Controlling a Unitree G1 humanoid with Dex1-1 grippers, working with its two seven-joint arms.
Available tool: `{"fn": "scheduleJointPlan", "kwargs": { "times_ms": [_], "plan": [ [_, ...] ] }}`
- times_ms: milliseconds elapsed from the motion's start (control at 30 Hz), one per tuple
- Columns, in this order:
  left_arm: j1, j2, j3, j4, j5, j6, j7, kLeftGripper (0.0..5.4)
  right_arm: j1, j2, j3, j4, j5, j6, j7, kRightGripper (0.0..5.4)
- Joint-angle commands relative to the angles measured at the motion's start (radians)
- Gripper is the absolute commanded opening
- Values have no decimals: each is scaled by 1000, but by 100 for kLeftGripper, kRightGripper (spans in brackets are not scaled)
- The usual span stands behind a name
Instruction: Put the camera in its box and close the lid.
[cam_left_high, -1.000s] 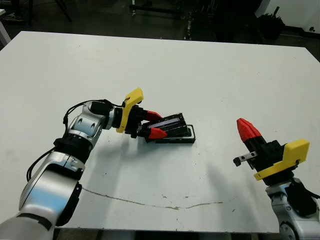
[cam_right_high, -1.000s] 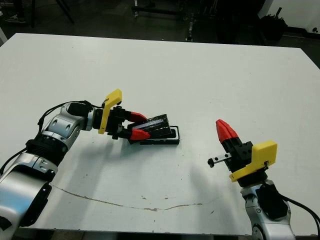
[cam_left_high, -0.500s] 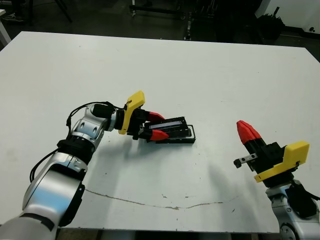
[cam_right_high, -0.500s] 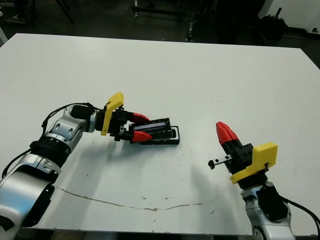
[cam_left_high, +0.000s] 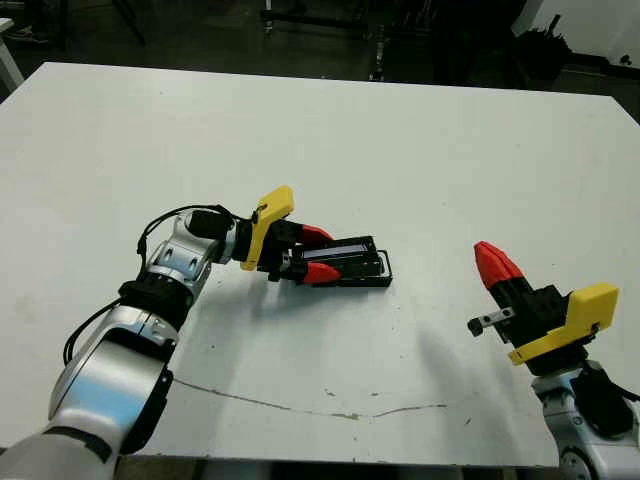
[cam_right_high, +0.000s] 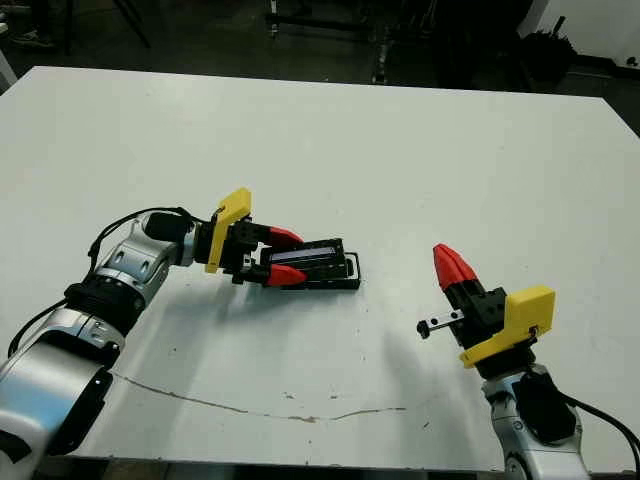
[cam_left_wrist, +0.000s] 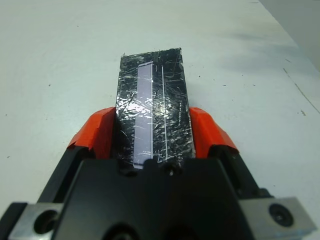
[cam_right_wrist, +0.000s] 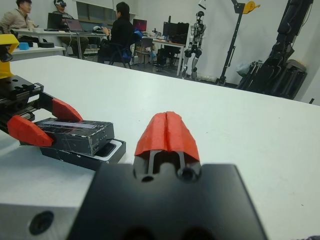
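Observation:
My left gripper (cam_left_high: 325, 252) is shut on the lid (cam_left_wrist: 152, 115), a flat black slab with a crinkled foil top, one red finger on each long side. The lid lies almost flat on the box (cam_left_high: 368, 272), a shallow black tray with white lining, near the table's middle. The lid sits shifted toward my left arm, so the tray's far end stays uncovered. In that uncovered end (cam_right_wrist: 107, 148) a glossy dark shape shows, the camera as far as I can tell; the rest is hidden under the lid. My right gripper (cam_left_high: 490, 260) hovers shut at the right, apart from the box.
A thin dark scratch (cam_left_high: 300, 405) runs along the white table (cam_left_high: 420, 150) near the front edge. Beyond the far edge people (cam_right_wrist: 121, 30) sit at desks, with stands and another robot (cam_right_wrist: 199, 30) behind them.
The lid was tilted up in my left gripper; it has come down to lie nearly flat on the box. My left gripper shifted slightly right. The right arm stayed put.

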Motion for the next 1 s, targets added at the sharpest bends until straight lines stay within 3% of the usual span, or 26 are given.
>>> {"fn": "scheduleJointPlan", "kwargs": {
  "times_ms": [33, 400, 767, 1000],
  "plan": [
    [50, -31, -48, -11, 31, 39, -27, 314, 4, -4, -3, 13, 5, 0, 0, 0],
    [75, -17, -49, -120, 7, 110, -49, 314, 7, -9, -2, 17, 12, 8, 7, 0],
    [62, -103, -34, 89, 22, 18, -5, 314, 22, -5, -12, -2, 19, 21, -11, 0],
    [41, -149, -16, 187, 27, 18, 16, 314, 23, -7, -16, 7, 27, 4, -3, 0]
  ]
}}
